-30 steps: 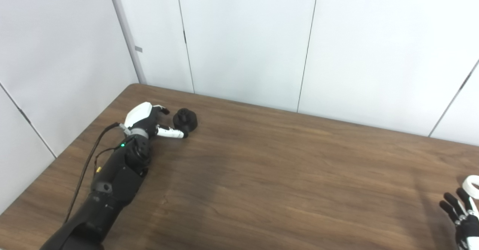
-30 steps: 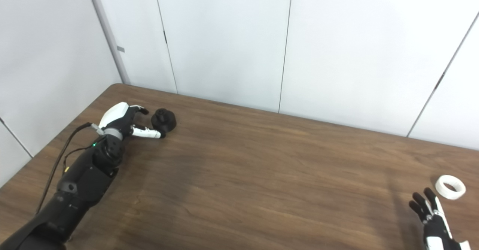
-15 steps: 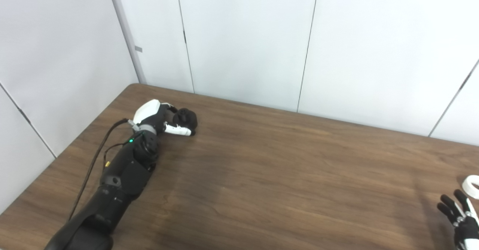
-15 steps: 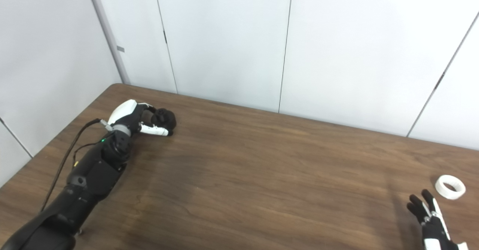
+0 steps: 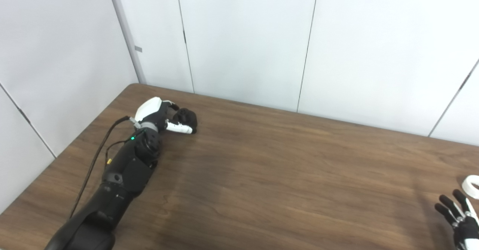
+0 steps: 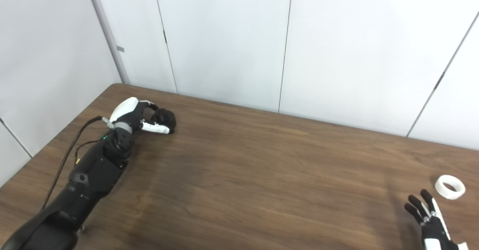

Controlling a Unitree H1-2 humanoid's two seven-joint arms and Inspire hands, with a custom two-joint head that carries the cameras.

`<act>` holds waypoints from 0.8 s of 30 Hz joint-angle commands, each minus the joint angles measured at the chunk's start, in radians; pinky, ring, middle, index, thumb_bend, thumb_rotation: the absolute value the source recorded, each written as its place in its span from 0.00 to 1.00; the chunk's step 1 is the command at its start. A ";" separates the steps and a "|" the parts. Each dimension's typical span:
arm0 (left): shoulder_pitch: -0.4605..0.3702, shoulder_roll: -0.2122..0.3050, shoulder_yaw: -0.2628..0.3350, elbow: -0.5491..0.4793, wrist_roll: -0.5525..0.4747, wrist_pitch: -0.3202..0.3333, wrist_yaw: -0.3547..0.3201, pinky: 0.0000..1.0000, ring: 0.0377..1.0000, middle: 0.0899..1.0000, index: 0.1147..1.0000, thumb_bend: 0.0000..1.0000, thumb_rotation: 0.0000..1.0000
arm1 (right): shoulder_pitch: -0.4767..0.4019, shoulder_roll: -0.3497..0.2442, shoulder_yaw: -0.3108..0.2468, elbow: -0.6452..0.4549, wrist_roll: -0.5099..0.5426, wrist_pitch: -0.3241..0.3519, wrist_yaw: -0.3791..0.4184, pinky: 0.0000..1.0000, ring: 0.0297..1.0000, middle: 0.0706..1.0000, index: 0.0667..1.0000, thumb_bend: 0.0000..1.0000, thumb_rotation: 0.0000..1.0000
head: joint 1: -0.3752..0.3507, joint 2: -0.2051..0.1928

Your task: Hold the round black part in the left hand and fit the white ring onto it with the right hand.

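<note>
Black part [image 5: 186,117] within left hand [image 5: 159,113]

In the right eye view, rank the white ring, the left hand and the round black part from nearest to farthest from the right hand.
1. White ring: on the table just beyond the right hand, at the right edge.
2. Round black part: far across the table, on the left near the back.
3. Left hand: just left of the black part, fingers around it; only marginally farther.

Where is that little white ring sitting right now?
The white ring lies flat on the wooden table at its far right side, just beyond the fingertips of the open right hand, which is not touching it.
</note>
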State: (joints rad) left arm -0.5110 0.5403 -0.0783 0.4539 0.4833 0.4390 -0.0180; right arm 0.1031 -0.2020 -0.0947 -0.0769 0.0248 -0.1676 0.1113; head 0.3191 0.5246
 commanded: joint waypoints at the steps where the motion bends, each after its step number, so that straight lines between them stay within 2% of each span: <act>1: -0.052 0.023 -0.001 -0.015 0.011 0.001 0.009 1.00 1.00 0.93 0.77 0.96 0.32 | 0.061 0.034 0.011 0.065 0.006 -0.018 -0.012 0.96 0.89 0.91 0.95 0.54 1.00 | 0.003 0.002; 15: -0.054 0.027 -0.012 -0.007 0.014 0.020 0.005 1.00 0.99 0.91 0.76 0.92 0.29 | 0.064 0.031 0.010 0.065 0.013 -0.019 -0.007 0.97 0.89 0.90 0.95 0.55 1.00 | 0.001 0.007; 24: -0.052 0.026 -0.015 -0.005 0.009 0.009 0.008 1.00 1.00 0.92 0.75 0.93 0.29 | 0.070 0.028 0.011 0.059 -0.009 -0.013 -0.013 0.96 0.88 0.90 0.95 0.56 1.00 | -0.008 0.009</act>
State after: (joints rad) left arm -0.5114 0.5405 -0.0970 0.4605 0.4865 0.4573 -0.0193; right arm 0.1033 -0.2013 -0.0963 -0.0767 0.0177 -0.1678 0.1112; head 0.3114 0.5323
